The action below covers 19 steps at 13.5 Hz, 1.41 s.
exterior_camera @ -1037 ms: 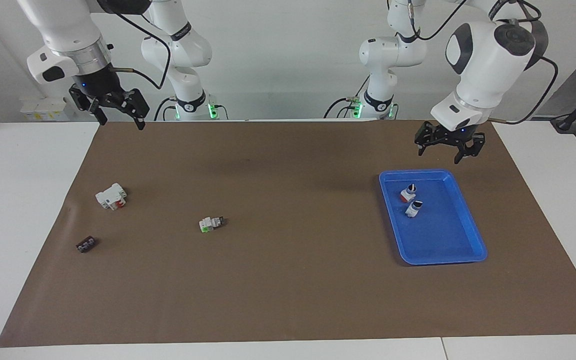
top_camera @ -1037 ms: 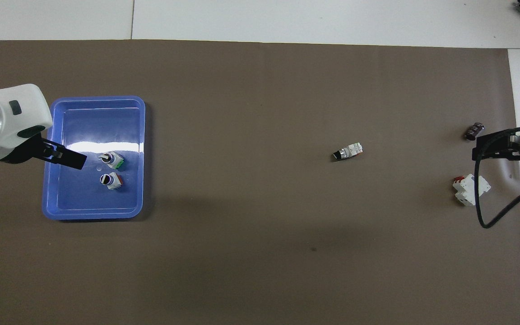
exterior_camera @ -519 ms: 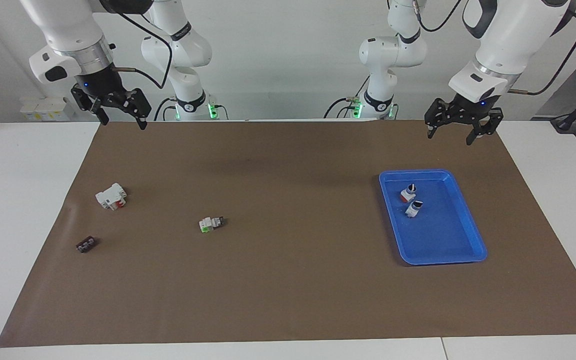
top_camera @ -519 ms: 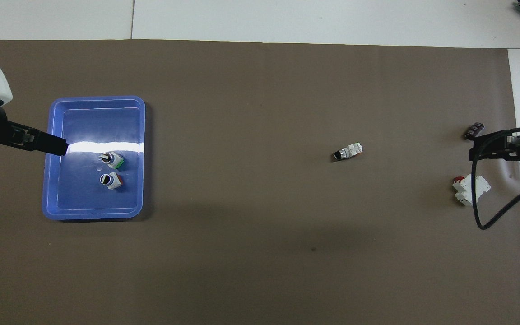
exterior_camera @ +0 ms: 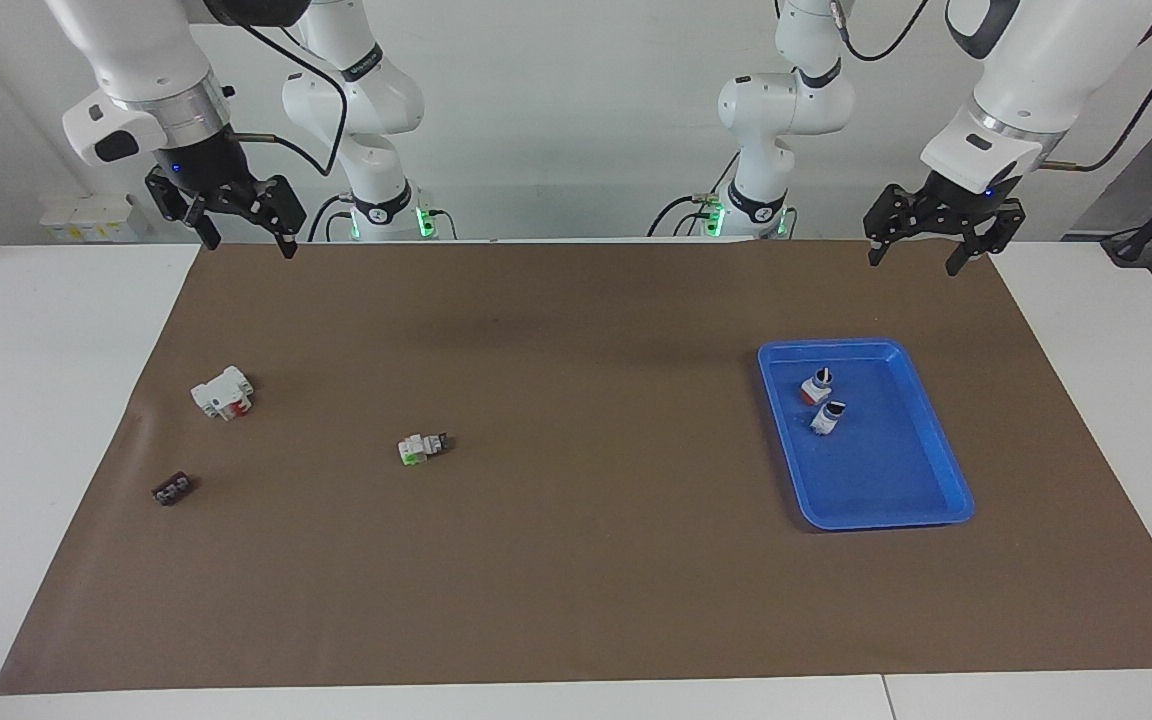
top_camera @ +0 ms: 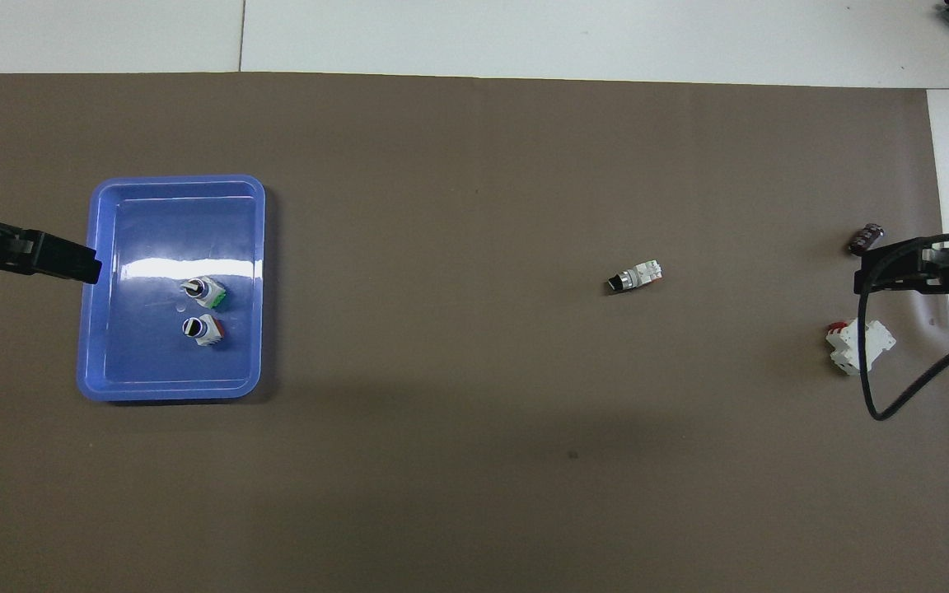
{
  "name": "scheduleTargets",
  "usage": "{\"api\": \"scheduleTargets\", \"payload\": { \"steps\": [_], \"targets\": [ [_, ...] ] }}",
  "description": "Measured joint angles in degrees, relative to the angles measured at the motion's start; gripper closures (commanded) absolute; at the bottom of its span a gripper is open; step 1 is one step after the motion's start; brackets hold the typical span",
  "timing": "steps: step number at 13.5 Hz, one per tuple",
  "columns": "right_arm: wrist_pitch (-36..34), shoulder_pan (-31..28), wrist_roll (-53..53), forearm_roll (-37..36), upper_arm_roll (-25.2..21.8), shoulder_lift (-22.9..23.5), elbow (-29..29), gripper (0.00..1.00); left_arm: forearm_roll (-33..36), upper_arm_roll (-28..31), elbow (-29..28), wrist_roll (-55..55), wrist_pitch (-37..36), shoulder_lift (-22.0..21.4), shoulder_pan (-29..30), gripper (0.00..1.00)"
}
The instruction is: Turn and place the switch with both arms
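A white switch [exterior_camera: 423, 447] [top_camera: 635, 277] with a green end and black knob lies on its side on the brown mat, mid-table toward the right arm's end. A second green-ended switch [exterior_camera: 826, 415] [top_camera: 204, 291] stands in the blue tray [exterior_camera: 886, 470] [top_camera: 170, 222]. My left gripper [exterior_camera: 914, 262] hangs open and empty, high over the mat's edge by the tray's robot-side end. My right gripper [exterior_camera: 246, 243] hangs open and empty over the mat's corner at the right arm's end. Neither touches anything.
A knob switch with a red base [exterior_camera: 814, 385] stands in the tray beside the green one. A white block with a red part [exterior_camera: 223, 392] and a small dark component [exterior_camera: 172, 489] lie on the mat toward the right arm's end.
My left gripper has risen nearly straight up, staying open. The right gripper has hardly shifted. The switches have not moved.
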Motion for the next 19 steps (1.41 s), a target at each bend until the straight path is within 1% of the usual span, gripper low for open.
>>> {"api": "scheduleTargets", "payload": {
  "steps": [5, 19],
  "targets": [
    [0.0, 0.0, 0.0, 0.0, 0.0, 0.0, 0.0, 0.0, 0.0, 0.0, 0.0, -2.0, -2.4, -0.3, 0.0, 0.0],
    [0.0, 0.0, 0.0, 0.0, 0.0, 0.0, 0.0, 0.0, 0.0, -0.1, 0.0, -2.4, -5.6, -1.0, 0.0, 0.0]
  ]
}}
